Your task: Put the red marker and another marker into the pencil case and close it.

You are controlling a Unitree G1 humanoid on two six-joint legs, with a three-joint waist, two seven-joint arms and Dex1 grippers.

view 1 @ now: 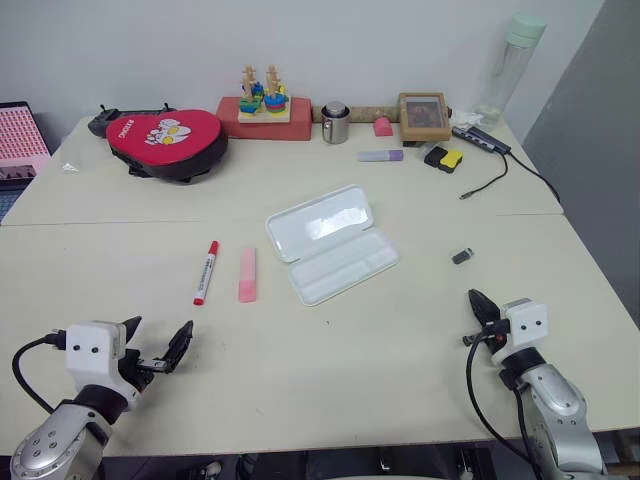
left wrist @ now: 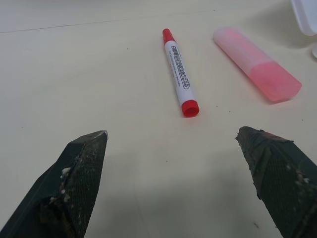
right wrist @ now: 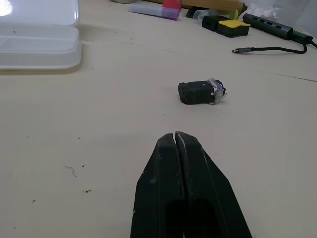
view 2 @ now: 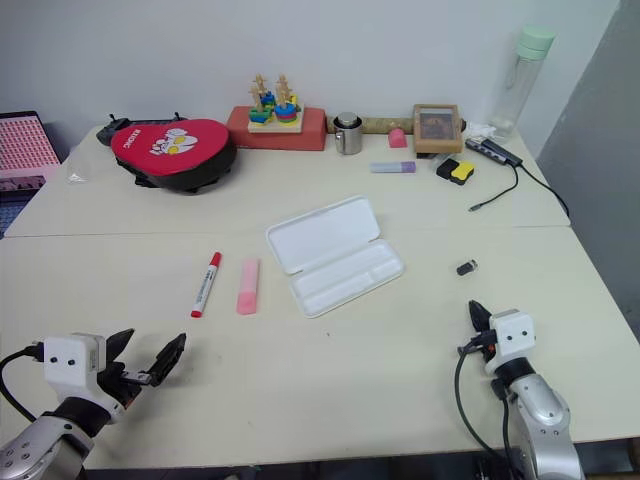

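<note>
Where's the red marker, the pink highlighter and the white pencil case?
red marker [view 1: 206, 271], left eye view, middle of its white barrel
pink highlighter [view 1: 247, 274], left eye view, middle of its body
pencil case [view 1: 318, 224], left eye view, inside of its open lid

Cream tables against a plain white wall, under even indoor light.

2 pale cream tabletops [view 1: 300, 390] butt together along a straight seam that crosses the scene; the surface is matte, with a few tiny specks. Behind the far table stands a smooth white wall [view 1: 330, 40] without marks. On the right a grey panel [view 1: 600, 130] runs down beside the tables' edge. At the far left, past the table, a pink perforated board [view 1: 20, 135] with a dark rim leans in. Shadows are soft and short; light falls evenly.
</note>
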